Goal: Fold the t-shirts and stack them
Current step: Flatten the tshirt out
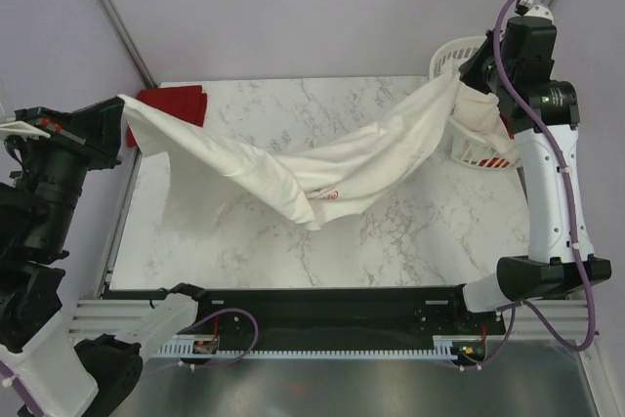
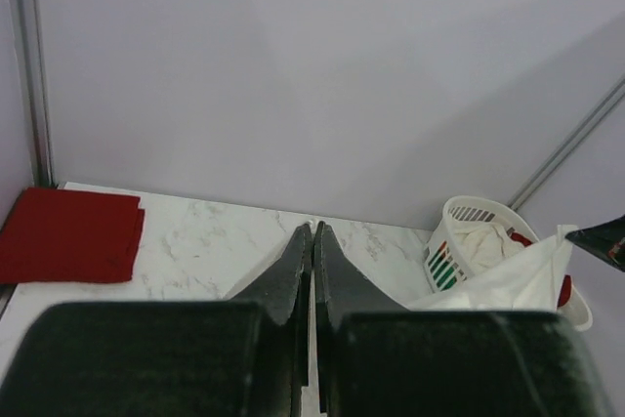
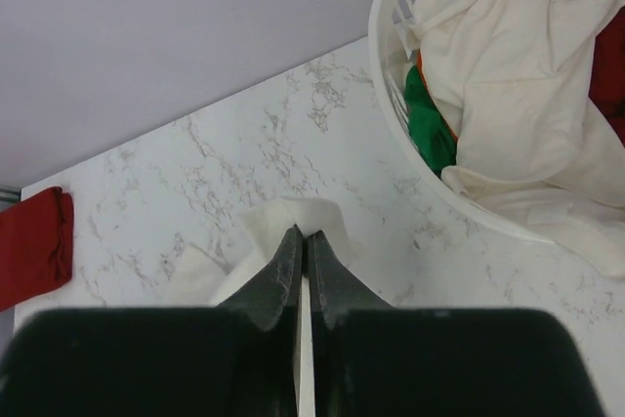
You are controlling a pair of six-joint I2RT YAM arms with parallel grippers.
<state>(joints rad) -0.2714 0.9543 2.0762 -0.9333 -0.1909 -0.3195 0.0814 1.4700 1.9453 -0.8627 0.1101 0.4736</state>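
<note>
cream t-shirt [image 1: 322,168]: soft creased cloth, small red mark, stretched between both hands, sagged low over the counter [image 1: 391,241].
left hand [image 1: 119,109]: pinched shut on one shirt end.
right hand [image 1: 465,72]: pinched shut on the other end.
red t-shirt [image 1: 176,104]: flat folded rectangle, counter's far left corner.
counter: grey-veined white marble look.
basket [image 3: 391,36]: round white slatted plastic; held crumpled cream cloth [image 3: 508,56], green cloth [image 3: 428,129].

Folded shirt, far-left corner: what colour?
The folded shirt is plain red; left wrist view is clearest.
</note>
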